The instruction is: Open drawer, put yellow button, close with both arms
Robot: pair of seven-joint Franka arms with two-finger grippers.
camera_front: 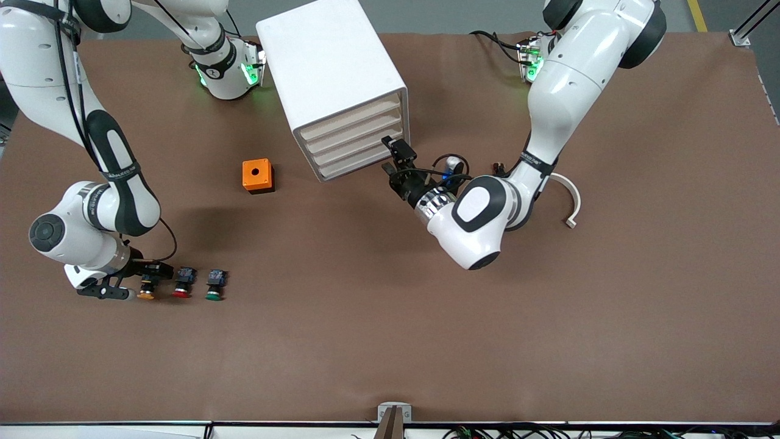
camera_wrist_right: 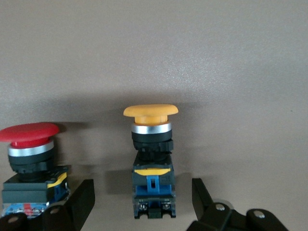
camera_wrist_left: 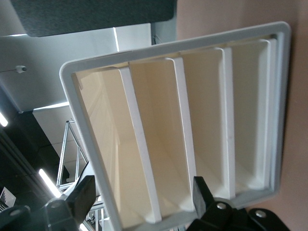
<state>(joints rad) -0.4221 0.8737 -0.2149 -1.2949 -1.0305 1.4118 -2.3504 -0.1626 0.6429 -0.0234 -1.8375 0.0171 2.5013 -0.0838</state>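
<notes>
Yellow button [camera_wrist_right: 150, 163] on brown table [camera_front: 390, 341], between spread fingers of right gripper [camera_front: 131, 286], not clamped. Left gripper [camera_front: 393, 155] at cabinet [camera_front: 332, 79] front, fingers apart. Top drawer [camera_front: 350, 119] closed.

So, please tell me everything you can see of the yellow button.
The yellow button is a small push-button switch with a yellow-orange mushroom cap, a silvery ring below it and a black body with a blue and yellow base; it looks like plastic. It lies on its side on the brown table, cap toward the front camera, at the right arm's end, beside the red button. The right gripper has its open fingers on either side of the body, with gaps showing, so nothing grips it yet.
</notes>
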